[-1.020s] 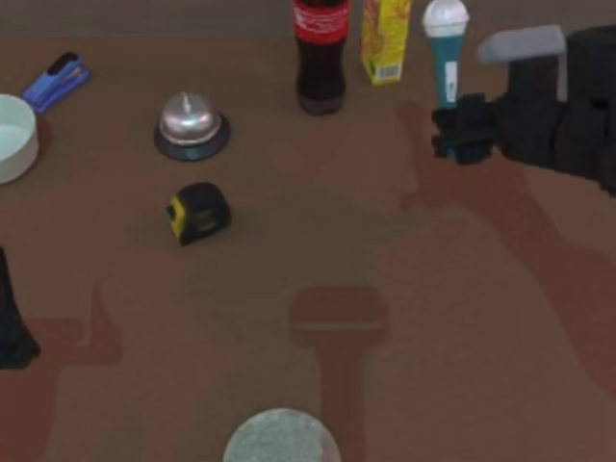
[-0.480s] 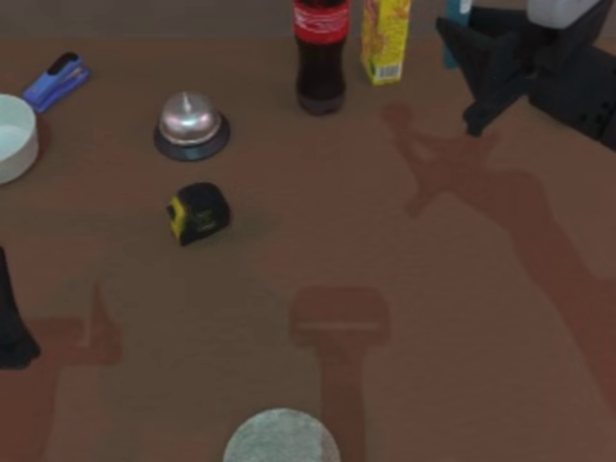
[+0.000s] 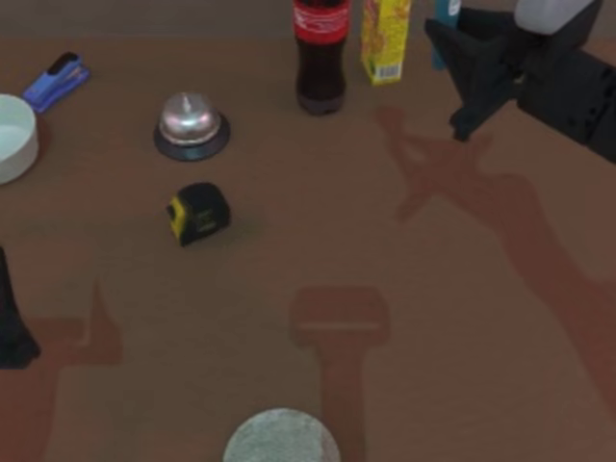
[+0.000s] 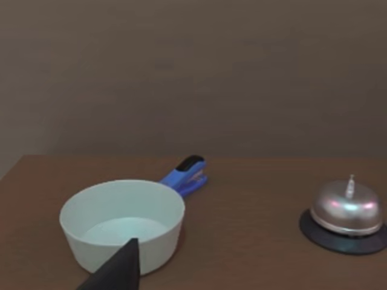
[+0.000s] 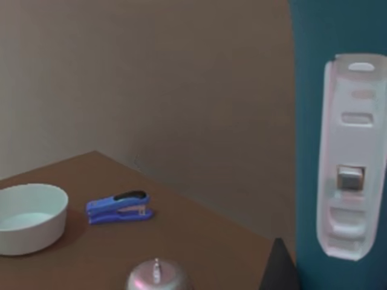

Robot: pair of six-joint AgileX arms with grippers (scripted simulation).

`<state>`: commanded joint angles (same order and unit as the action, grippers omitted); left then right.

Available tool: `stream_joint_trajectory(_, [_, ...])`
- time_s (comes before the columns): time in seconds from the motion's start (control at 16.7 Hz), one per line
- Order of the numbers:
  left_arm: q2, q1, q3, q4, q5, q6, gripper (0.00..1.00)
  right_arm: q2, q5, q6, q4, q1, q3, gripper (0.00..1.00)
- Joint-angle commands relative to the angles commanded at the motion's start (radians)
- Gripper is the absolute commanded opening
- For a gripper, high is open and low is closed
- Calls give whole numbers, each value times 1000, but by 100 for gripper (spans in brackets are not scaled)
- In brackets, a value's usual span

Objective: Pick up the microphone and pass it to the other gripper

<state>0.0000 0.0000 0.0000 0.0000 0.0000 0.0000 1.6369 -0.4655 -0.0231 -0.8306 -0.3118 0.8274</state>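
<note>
The right tool (image 3: 462, 72), clamped on the slim teal-handled microphone (image 5: 338, 151) high over the table's far right, should carry it level toward the left tool (image 3: 14, 332) parked near-left.

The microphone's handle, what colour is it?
Teal, with a white switch strip; the microphone shows best in the right wrist view.

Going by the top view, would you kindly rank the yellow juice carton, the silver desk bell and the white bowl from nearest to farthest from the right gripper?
The right gripper is at the table's far right, holding the microphone.
1. Yellow juice carton: just left of the gripper, at the far edge.
2. Silver desk bell: left of centre.
3. White bowl: at the left edge.
</note>
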Motion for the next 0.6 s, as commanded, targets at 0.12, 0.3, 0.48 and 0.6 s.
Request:
stream_joint_trajectory(0.12, [0, 0, 0, 0, 0, 0, 100, -3, 60, -4, -39, -61, -18, 0])
stream_joint_trajectory(0.3, [0, 0, 0, 0, 0, 0, 100, -10, 177, -13, -110, -177, -58, 0])
stream_joint_trajectory(0.48, [0, 0, 0, 0, 0, 0, 100, -23, 280, -21, -171, -281, -95, 0])
stream_joint_trajectory(0.6, [0, 0, 0, 0, 0, 0, 100, -28, 313, -23, -191, -314, -106, 0])
